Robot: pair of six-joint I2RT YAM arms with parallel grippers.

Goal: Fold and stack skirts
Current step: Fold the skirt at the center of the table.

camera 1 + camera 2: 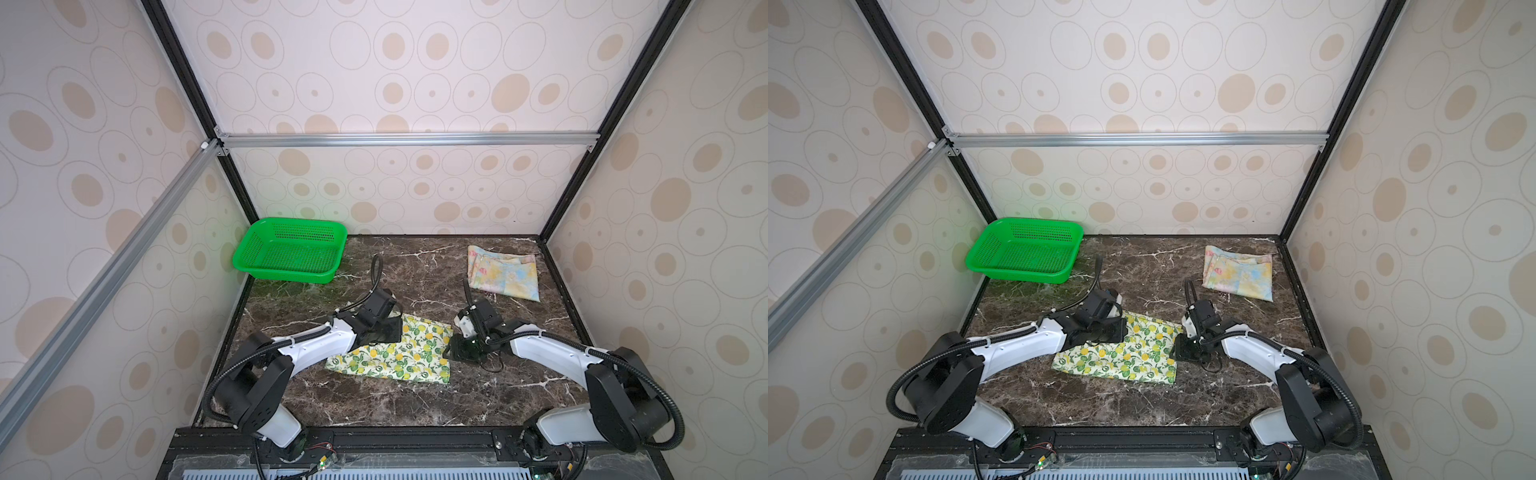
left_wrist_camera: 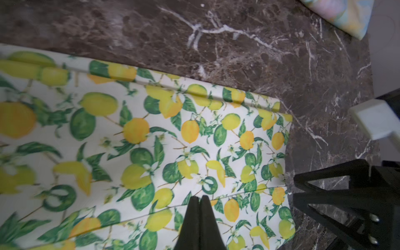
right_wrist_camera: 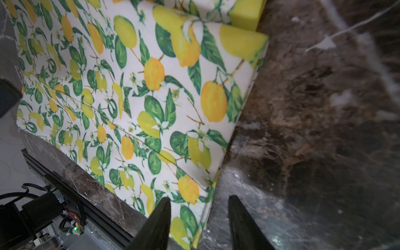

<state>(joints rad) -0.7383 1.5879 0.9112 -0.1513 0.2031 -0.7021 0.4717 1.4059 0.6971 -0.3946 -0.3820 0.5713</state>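
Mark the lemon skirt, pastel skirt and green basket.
lemon skirt (image 1: pixel 407 353): in a top view, cloth middle
pastel skirt (image 1: pixel 505 274): in a top view, cloth middle
green basket (image 1: pixel 291 275): in a top view, near wall

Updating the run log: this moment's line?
lemon skirt mid-table | pastel skirt folded, far corner | left end effector shut | right end effector open

Pale walls (image 1: pixel 415 62) printed with beige ovals stood left, far and right. Black and silver rails (image 1: pixel 407 139) framed them. The table (image 1: pixel 374 403) was dark, white-veined, seemingly marble.
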